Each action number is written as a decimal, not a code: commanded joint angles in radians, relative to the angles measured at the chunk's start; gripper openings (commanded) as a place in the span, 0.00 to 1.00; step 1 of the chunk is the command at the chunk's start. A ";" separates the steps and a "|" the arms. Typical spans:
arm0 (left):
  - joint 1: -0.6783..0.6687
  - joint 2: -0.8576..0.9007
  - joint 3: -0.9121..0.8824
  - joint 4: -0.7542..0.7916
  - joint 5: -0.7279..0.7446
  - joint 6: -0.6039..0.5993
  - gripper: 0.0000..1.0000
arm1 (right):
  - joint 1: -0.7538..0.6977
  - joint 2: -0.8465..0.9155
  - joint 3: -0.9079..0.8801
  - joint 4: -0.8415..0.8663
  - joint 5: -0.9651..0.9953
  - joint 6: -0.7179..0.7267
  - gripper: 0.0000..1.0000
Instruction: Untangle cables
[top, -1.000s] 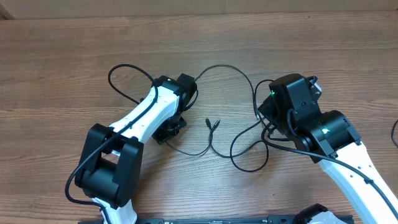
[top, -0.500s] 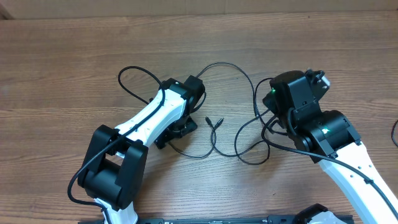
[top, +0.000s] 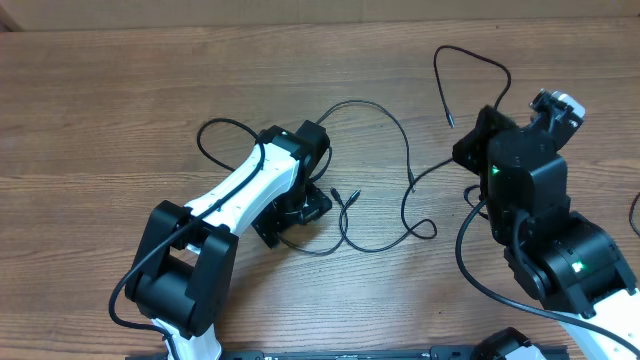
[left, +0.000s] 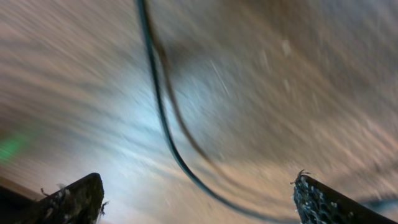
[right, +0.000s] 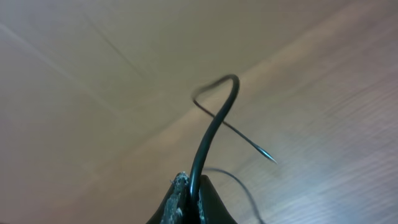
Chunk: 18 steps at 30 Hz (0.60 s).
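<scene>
Two thin black cables lie loosely looped on the wooden table (top: 120, 90). One cable (top: 372, 104) arcs across the middle, and two small plugs (top: 342, 196) rest near my left arm. My left gripper (top: 296, 214) stands open low over the table; a cable (left: 160, 118) runs between its wide-apart fingertips (left: 318, 200) without touching them. My right gripper (top: 496, 112) is shut on the other cable (right: 214, 121), which rises from the fingers, curls over and ends in a free plug tip (right: 268, 155). From overhead this lifted cable (top: 470, 58) arches toward the far edge.
Thick black wires run along both white arms (top: 240, 185). A loop of wire (top: 222, 128) stands out beside the left arm. The right arm's bulky body (top: 560, 250) fills the near right corner.
My left gripper has opened and let go of the cable. My right gripper has swung up and to the right, pulling one cable end free into a high arch.
</scene>
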<state>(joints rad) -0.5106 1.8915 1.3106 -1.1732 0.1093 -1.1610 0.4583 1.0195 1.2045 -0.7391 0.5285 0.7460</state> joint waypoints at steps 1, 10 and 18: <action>-0.030 -0.014 -0.021 0.015 0.143 -0.108 1.00 | -0.002 0.013 0.014 -0.048 0.016 -0.043 0.04; -0.101 -0.014 -0.197 0.219 0.120 -0.198 0.74 | -0.002 0.013 0.014 -0.123 0.017 -0.040 0.04; -0.096 -0.032 -0.196 0.170 -0.070 -0.028 0.04 | -0.003 0.013 0.014 -0.156 0.017 -0.040 0.04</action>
<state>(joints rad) -0.6296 1.8740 1.0939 -0.9604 0.1898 -1.2949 0.4583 1.0405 1.2041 -0.8852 0.5316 0.7200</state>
